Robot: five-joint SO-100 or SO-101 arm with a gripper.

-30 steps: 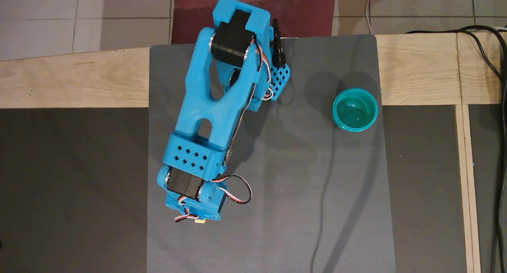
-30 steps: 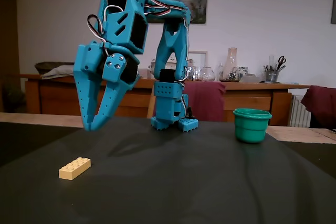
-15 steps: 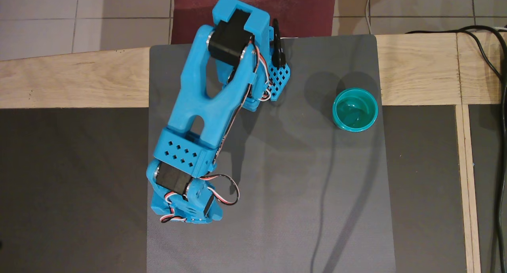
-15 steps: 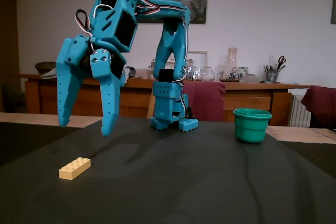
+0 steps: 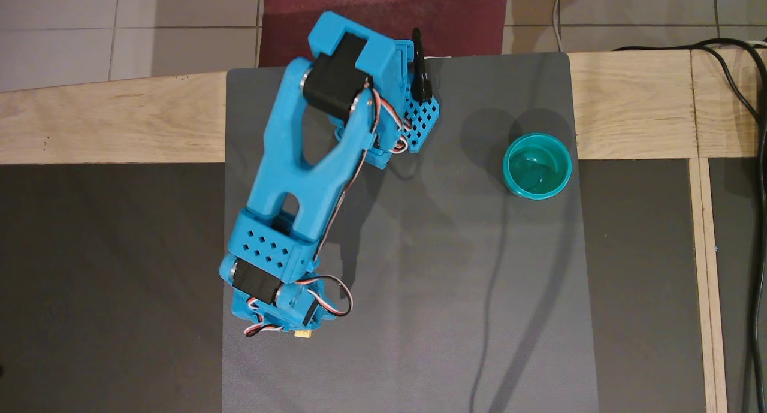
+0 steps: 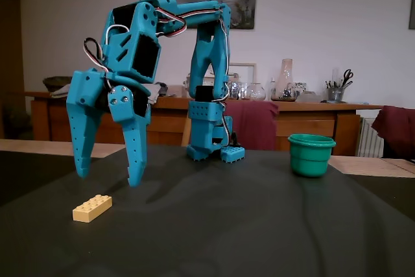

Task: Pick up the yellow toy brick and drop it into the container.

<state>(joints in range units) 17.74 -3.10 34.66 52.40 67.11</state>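
surface: grey mat (image 5: 455, 293) on wooden table (image 5: 114, 122) | on mat: yellow toy brick (image 6: 92, 208), container (image 5: 537, 165), arm base (image 6: 211, 135)

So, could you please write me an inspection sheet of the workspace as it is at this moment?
Surface: a grey mat on a wooden table; darker mats to both sides.
Job's things: the yellow toy brick lies flat on the mat, untouched; in the overhead view only one end of it shows past the arm. The container stands upright near the mat's right edge, with no brick inside.
Clutter: nothing seen on the mat.
Grippers: the gripper hangs above the brick, jaws wide open and pointing down, holding nothing.
Cables: servo wires loop at the wrist; black cables run along the table's right side.
Surroundings: sideboard with glassware, a wall picture, tiled floor.
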